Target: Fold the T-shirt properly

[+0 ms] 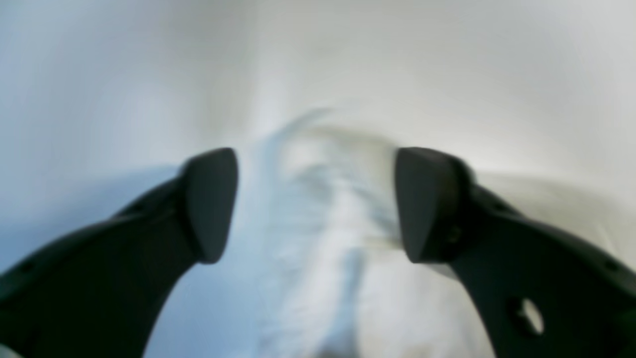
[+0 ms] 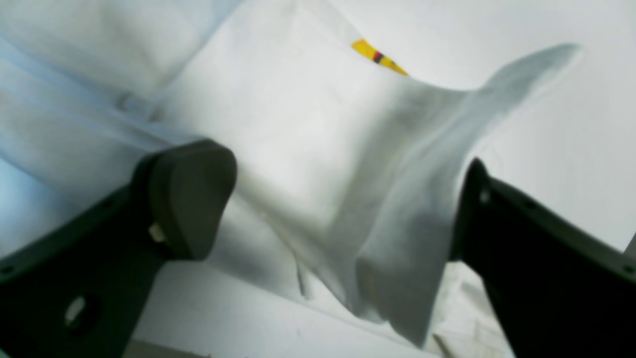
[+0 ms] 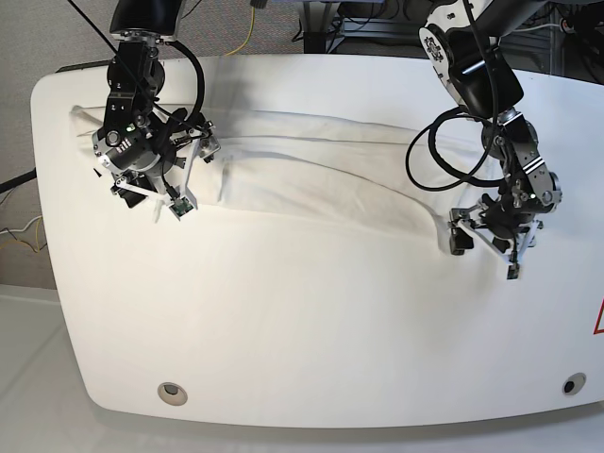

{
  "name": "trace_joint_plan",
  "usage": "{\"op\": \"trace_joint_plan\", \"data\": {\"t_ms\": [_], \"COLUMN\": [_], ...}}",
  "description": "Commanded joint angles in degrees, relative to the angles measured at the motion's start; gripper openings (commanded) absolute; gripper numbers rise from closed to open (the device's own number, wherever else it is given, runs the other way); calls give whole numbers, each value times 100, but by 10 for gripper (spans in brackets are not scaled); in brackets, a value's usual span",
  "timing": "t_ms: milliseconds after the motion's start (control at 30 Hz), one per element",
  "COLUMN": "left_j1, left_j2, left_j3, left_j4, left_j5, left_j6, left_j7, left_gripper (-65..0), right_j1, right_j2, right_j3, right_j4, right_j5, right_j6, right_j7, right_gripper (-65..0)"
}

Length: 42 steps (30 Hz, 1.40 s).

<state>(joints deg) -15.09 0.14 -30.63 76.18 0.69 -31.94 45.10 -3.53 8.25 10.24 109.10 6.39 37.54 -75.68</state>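
My jaws stand apart on both arms, nothing gripped, the T-shirt (image 3: 321, 175) a long band from nine to three o'clock on the tabletop (image 3: 311, 330); next, regrasp its ends.

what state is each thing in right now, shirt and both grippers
T-shirt: folded into a long band across the table, one end lifted and hanging between the right gripper's open jaws
left gripper: open, jaws apart over bunched cloth, nothing pinched
right gripper: open, a raised flap of shirt draped between its jaws
table: white, the shirt lying along its far half
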Motion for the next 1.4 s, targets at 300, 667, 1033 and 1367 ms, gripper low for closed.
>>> {"op": "trace_joint_plan", "data": {"t_ms": [300,667,1033,1367], "left_j1": [-350,-711,-746,-623], "left_j2": [825,886,886,886], "left_j3": [-686,-1161,-1064,-563], "left_j4": [685,667,140,-80], "left_j5": [-152,-161,-961,-1128], "left_j6": [878,1704,2311,2680], "left_j7": [-119,-128,-128,-110], "left_gripper": [-245,-249,-250,-250], "right_j1": [85,58,58,76], "right_j2": [-29,-21,-12,-12], "right_j3": [-9,0,0,0], "right_j4": [92,92,92,92], "right_j5": [60,60,60,60], "right_j6": [13,13,22,22], "right_j7": [65,65,65,65], "right_gripper": [-66,-66,-66,-66]}}
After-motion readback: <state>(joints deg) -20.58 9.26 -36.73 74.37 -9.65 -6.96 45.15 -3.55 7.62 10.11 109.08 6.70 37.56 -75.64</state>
